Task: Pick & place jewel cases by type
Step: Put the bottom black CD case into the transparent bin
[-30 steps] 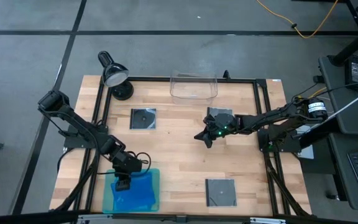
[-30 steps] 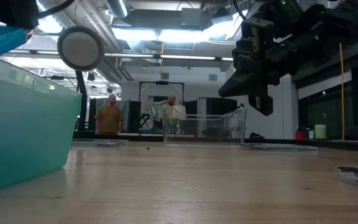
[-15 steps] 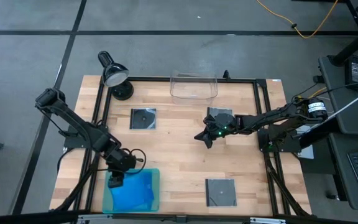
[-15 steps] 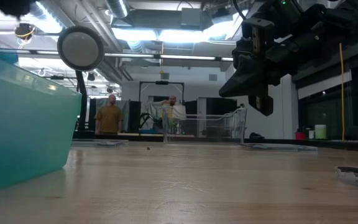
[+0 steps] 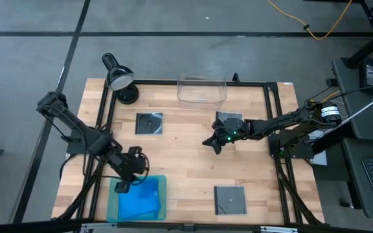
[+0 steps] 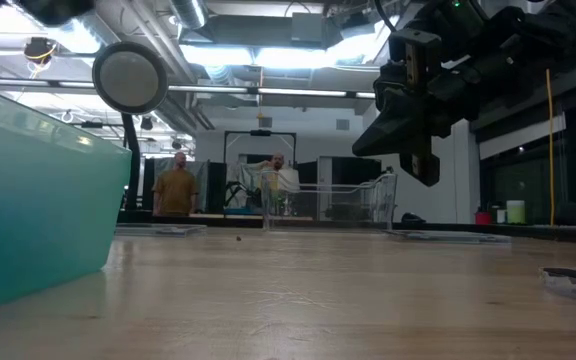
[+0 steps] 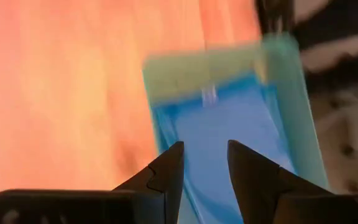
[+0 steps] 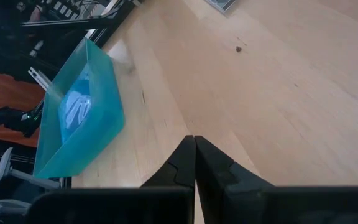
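Now the left gripper [image 5: 123, 186], empty with fingers parted, has lifted off the blue case [image 5: 136, 204] in the teal tray [image 5: 162, 183] at seven o'clock: placement done.

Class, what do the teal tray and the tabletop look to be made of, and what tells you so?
Teal tray: probably translucent plastic with a glossy finish; the blue case shows through its wall in the right wrist view. Tabletop: light wood, apparently butcher-block, showing plank seams and grain.
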### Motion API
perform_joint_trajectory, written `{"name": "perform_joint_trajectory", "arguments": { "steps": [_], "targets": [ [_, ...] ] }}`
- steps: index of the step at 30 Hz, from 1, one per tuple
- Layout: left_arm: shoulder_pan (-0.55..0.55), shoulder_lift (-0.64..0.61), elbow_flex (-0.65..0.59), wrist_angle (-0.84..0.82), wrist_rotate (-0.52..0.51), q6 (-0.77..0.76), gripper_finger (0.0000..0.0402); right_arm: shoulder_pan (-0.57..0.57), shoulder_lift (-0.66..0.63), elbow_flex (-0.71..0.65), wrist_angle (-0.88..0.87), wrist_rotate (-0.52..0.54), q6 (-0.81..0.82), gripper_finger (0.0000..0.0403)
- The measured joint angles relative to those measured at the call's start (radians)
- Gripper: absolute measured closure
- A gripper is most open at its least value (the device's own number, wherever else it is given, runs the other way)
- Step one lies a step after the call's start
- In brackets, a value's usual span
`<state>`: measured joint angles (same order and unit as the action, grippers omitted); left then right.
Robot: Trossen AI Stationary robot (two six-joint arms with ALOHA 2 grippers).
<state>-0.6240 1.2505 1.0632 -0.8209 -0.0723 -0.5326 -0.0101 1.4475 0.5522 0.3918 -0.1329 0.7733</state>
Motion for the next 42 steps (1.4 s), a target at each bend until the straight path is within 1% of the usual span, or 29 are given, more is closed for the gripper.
{"name": "perform_joint_trajectory", "arguments": {
  "steps": [3,5,8,10,13,16,19,21,26,30,33,36,39,42],
  "targets": [
    [0.007,0.0,0.039,0.033,-0.149,0.038,0.0286,0.001,0.0,0.0,0.002,-0.003,0.001,0.0395],
    [0.017,0.0,0.052,0.058,-0.232,0.047,0.0286,0.007,0.0,0.0,0.019,-0.031,-0.017,0.0395],
    [0.034,0.0,0.057,0.115,-0.307,0.049,0.0286,0.044,0.0,0.002,0.082,-0.098,-0.046,0.0395],
    [0.043,0.0,0.057,0.138,-0.34,0.045,0.0286,0.089,0.0,0.024,0.075,-0.164,-0.052,0.0395],
    [0.052,0.0,0.057,0.157,-0.379,0.027,0.0286,0.183,-0.002,0.08,-0.03,-0.21,-0.051,0.0395],
    [0.05,0.0,0.057,0.16,-0.423,0.004,0.0286,0.289,-0.002,0.156,-0.241,-0.21,-0.051,0.0395],
    [0.049,0.0,0.057,0.161,-0.459,-0.006,0.0286,0.399,-0.003,0.221,-0.454,-0.174,-0.033,0.0395],
    [0.049,0.0,0.057,0.167,-0.485,-0.005,0.0286,0.473,-0.003,0.24,-0.553,-0.134,0.018,0.0395],
    [0.05,0.0,0.057,0.167,-0.561,-0.004,0.0286,0.627,-0.003,0.243,-0.598,-0.061,0.197,0.0395],
    [0.05,0.0,0.057,0.167,-0.595,-0.003,0.0286,0.699,0.001,0.243,-0.598,0.004,0.301,0.0395],
    [0.05,0.0,0.057,0.167,-0.611,0.015,0.0286,0.723,0.03,0.243,-0.59,0.006,0.346,0.0395],
    [0.05,0.0,0.056,0.167,-0.615,0.02,0.0286,0.732,0.078,0.243,-0.568,-0.012,0.354,0.0395],
    [0.05,0.0,0.056,0.167,-0.615,0.002,0.0286,0.729,0.129,0.243,-0.535,-0.046,0.35,0.0395],
    [0.05,0.0,0.056,0.168,-0.615,-0.004,0.0286,0.712,0.176,0.244,-0.515,-0.057,0.346,0.0395]
  ]
}}
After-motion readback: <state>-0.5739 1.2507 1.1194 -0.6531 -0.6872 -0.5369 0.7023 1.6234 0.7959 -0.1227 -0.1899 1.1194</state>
